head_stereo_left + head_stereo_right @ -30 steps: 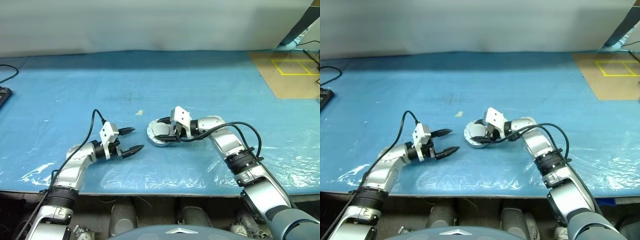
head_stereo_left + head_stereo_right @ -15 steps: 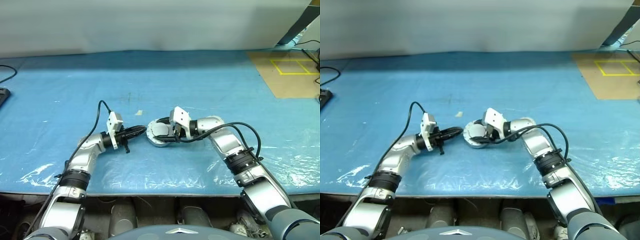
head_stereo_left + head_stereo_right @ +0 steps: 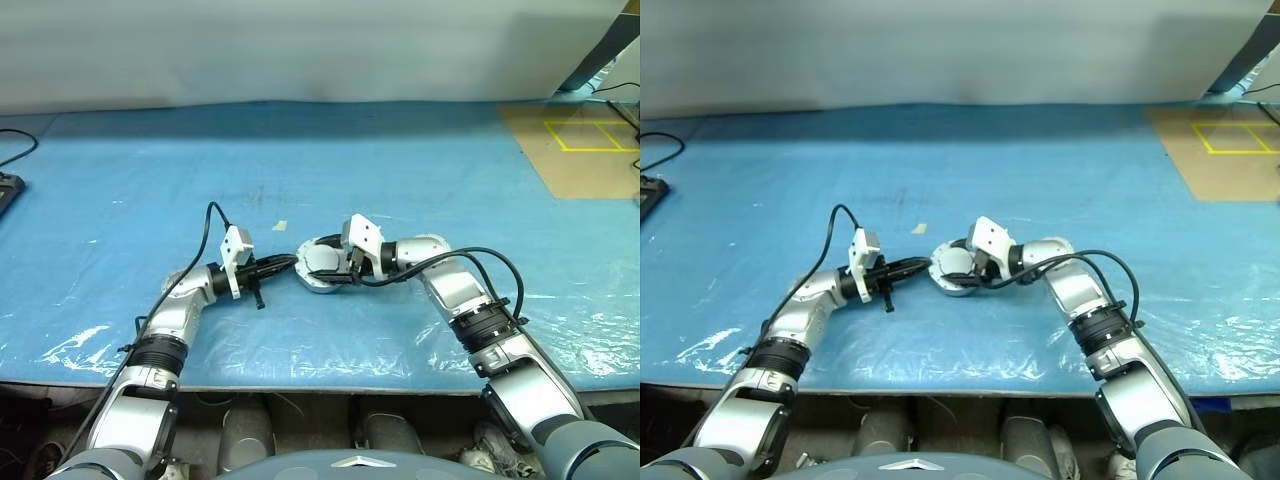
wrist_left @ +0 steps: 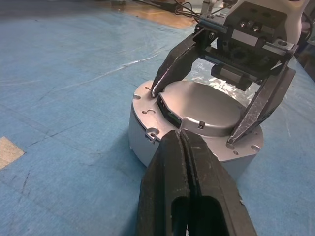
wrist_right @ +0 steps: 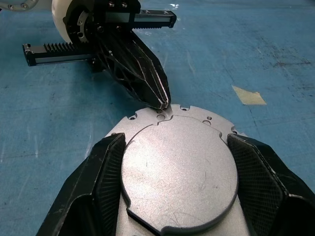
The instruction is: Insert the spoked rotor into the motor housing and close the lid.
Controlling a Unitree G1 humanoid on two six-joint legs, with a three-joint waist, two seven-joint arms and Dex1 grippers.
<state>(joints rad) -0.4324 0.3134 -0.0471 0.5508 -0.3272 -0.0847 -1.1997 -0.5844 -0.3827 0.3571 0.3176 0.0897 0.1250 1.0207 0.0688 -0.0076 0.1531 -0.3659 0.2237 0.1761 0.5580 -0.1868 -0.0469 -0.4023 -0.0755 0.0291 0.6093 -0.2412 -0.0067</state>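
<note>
Meanwhile the clenched left gripper point(image 4: 183, 140) touches the motor housing point(image 4: 147, 130), which the right gripper point(image 5: 172, 162) straddles.

The motor housing point(image 5: 147, 120) and its lid point(image 5: 179, 169) were observed as matt, finely scratched silver-grey metal. The table point(image 3: 420, 170) was covered in glossy, wrinkled blue plastic sheeting. Both grippers' fingers point(image 5: 147, 78) were noted as black textured plastic.

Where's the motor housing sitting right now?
The motor housing sits lid-down-shut on the blue table cover near the middle front, between the right gripper's fingers, with the shut left gripper tip at its left rim.
</note>
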